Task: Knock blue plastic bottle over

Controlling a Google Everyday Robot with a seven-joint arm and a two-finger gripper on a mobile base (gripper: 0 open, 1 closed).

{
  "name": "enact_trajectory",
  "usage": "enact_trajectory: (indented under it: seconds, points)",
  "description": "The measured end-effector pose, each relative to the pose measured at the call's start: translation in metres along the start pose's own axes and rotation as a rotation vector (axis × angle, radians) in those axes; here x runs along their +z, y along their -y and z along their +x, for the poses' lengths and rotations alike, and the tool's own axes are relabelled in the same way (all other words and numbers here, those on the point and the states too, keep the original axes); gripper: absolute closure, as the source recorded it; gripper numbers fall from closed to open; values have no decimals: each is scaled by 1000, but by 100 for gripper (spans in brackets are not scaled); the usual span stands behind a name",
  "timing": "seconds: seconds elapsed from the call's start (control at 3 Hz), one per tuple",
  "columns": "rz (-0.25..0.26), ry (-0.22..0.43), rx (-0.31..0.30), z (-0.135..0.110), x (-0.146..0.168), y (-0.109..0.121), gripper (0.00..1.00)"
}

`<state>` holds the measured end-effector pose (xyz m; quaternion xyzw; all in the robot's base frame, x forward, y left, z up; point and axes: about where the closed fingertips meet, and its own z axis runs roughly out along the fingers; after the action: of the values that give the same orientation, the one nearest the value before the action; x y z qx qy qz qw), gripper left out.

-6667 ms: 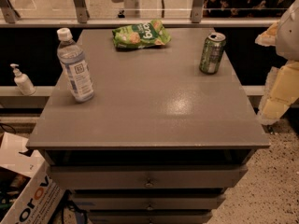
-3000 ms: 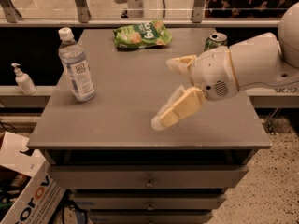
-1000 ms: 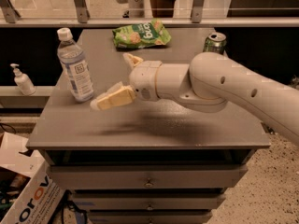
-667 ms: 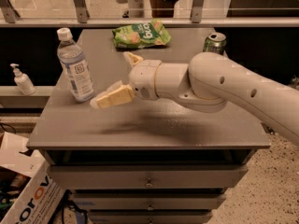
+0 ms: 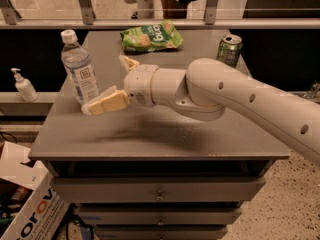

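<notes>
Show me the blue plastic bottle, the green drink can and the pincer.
blue plastic bottle (image 5: 83, 80): camera view, on its label.
green drink can (image 5: 229, 52): camera view, on its side wall.
pincer (image 5: 103, 83): camera view, midway between its open fingertips, just beside the bottle.

Setting: indoor office or lab test area, not domestic.
Evidence:
- grey drawer cabinet (image 5: 225, 139) used as work surface, three drawer fronts visible
- speckled hard floor (image 5: 270, 219)
- glass partition with metal posts (image 5: 212, 4) behind cabinet
- printed cardboard box (image 5: 35, 214) on floor, lower left
- white pump dispenser (image 5: 22, 85) on ledge at left
- snack bag (image 5: 150, 36) and green can (image 5: 229, 49) at rear of cabinet top
- gripper (image 5: 103, 84) over left part of cabinet top, fingers spread, just beside upright blue plastic bottle (image 5: 79, 71)
</notes>
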<state>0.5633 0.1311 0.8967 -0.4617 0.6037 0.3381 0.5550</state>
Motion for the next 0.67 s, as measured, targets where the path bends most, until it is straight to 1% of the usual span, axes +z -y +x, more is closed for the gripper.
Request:
enact_trajectory:
  seconds: [0.67]
  points:
    - [-40,48,19,-11,51,-6,0]
